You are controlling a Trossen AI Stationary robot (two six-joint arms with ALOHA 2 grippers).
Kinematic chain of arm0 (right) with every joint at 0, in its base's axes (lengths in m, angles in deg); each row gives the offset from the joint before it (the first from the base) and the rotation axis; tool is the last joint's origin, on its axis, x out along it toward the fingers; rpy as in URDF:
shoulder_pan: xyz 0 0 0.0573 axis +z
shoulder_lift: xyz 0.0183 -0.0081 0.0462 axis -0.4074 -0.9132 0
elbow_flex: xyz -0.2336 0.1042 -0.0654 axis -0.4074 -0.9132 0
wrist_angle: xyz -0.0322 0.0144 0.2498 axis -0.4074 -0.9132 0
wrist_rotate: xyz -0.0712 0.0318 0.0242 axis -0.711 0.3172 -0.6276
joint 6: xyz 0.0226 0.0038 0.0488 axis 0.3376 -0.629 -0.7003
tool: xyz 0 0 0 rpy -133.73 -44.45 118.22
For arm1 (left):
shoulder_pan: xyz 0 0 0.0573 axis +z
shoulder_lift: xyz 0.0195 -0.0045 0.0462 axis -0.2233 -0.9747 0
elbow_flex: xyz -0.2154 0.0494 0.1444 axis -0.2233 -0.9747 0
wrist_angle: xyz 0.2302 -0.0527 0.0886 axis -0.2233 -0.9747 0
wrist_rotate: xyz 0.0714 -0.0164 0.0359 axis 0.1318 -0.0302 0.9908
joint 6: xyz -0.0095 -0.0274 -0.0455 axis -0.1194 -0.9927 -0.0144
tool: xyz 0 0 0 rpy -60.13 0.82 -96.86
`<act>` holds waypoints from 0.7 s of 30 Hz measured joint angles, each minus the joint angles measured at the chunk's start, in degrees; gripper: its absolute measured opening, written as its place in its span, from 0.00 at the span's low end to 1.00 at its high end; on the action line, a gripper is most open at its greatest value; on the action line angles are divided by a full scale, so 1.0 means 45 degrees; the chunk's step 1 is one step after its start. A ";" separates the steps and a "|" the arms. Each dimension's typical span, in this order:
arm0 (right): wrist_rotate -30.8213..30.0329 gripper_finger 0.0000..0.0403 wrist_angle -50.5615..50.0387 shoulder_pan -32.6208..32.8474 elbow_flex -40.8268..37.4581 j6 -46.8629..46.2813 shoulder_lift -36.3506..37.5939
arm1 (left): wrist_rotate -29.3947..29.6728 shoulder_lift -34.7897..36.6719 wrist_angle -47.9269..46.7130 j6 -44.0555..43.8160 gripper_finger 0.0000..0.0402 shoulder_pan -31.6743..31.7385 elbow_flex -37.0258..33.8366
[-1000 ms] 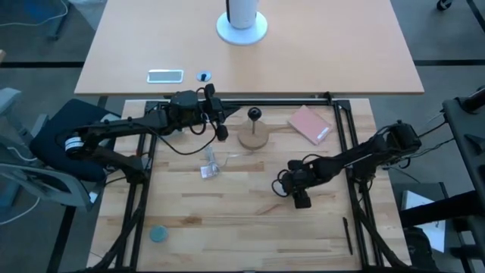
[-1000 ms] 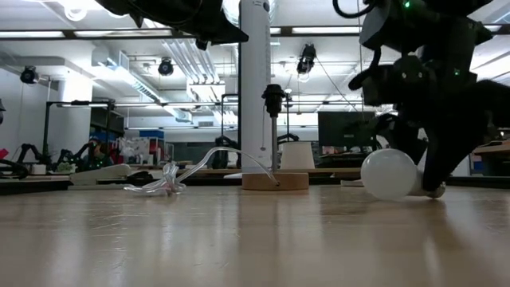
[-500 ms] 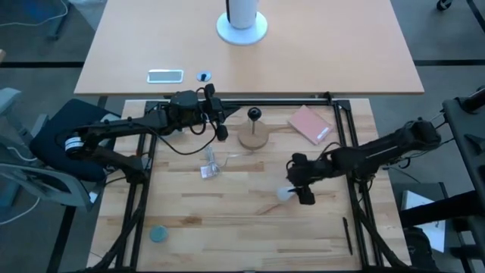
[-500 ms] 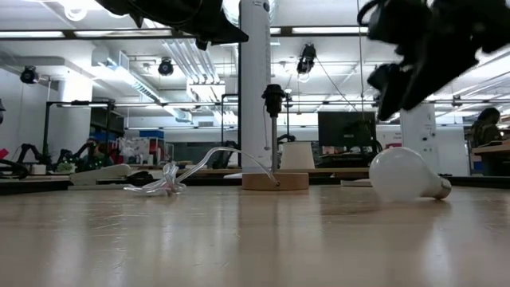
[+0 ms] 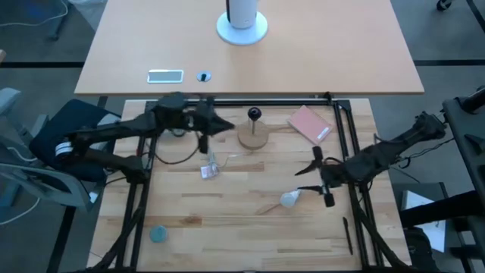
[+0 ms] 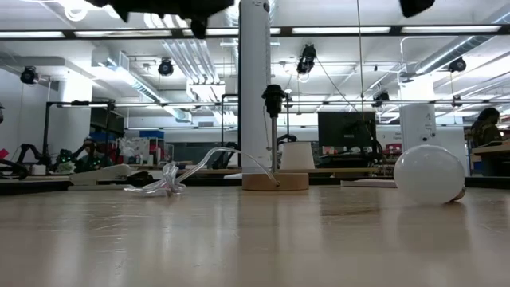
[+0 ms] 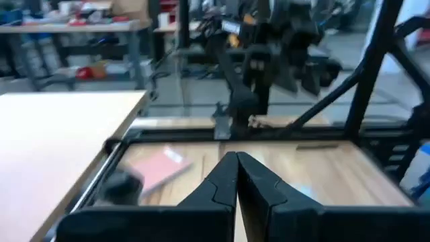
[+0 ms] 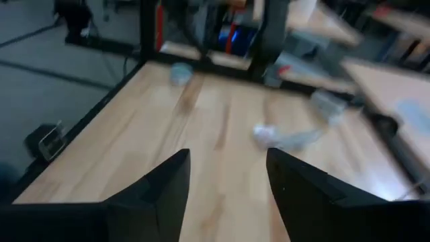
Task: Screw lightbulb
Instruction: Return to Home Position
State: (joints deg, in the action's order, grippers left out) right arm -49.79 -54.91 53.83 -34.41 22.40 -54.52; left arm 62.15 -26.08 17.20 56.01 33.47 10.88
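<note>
The frosted white lightbulb (image 5: 289,199) lies on its side on the wooden table, free of both grippers; in the low view (image 6: 430,175) its round end faces the camera. The black socket knob (image 5: 255,114) stands upright on its round wooden base (image 5: 253,137). My right gripper (image 5: 309,173) is open and empty, raised above the table just right of and beyond the bulb; its wrist view (image 8: 228,181) shows the gap. My left gripper (image 5: 226,126) is shut and empty, raised left of the socket stand, pointing toward the table's right; its closed fingertips show in the wrist view (image 7: 236,176).
The socket stand's bundled clear power cord (image 5: 210,167) lies left of centre. A pink notebook (image 5: 308,124) lies at the far right. A blue disc (image 5: 158,234) lies near the front left corner and a dark pen (image 5: 348,235) at the front right. A black frame (image 5: 333,114) borders the table.
My right gripper has let go of the lightbulb and has risen and drawn back toward the table's right edge. The bulb has stayed on the table, rolled a little toward the near right and turned its round end toward the near edge. My left arm has risen.
</note>
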 joint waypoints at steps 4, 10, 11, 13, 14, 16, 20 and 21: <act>-0.0062 0.43 0.0408 -0.0011 -0.0725 0.0047 0.1475 | 0.1561 0.2915 -0.1017 0.0081 0.00 0.0448 -0.1657; -0.0251 0.39 0.1629 -0.0011 -0.1909 0.0238 0.2870 | 0.7418 0.8295 -0.1152 0.1219 0.00 0.0802 -0.4467; -0.0518 0.38 0.1750 -0.0011 -0.2112 0.0344 0.2958 | 0.8090 0.9157 -0.1248 0.1290 0.00 0.0855 -0.4868; -0.0774 0.37 0.2209 -0.0016 -0.2511 0.0709 0.2976 | 0.9480 1.0727 -0.1248 0.1299 0.00 0.0947 -0.5728; -0.0810 0.37 0.2773 -0.0030 -0.2764 0.0998 0.2976 | 0.9973 1.1349 -0.1202 0.1346 0.00 0.1001 -0.6122; -0.0805 0.35 0.4101 -0.0043 -0.3378 0.1877 0.2891 | 1.0162 1.2536 -0.1506 0.1655 0.00 0.1023 -0.6839; -0.0616 0.31 0.6911 -0.0040 -0.4753 0.3251 0.2874 | 0.8505 1.3142 -0.1848 0.2530 0.00 0.1049 -0.7514; -0.0643 0.30 0.7330 -0.0040 -0.5086 0.3287 0.2978 | 0.7998 1.3033 -0.2166 0.2602 0.00 0.1047 -0.7545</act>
State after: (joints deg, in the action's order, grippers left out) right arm -52.69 -21.93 53.65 -57.30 37.19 -41.12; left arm 98.14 32.57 7.45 67.72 38.18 -23.07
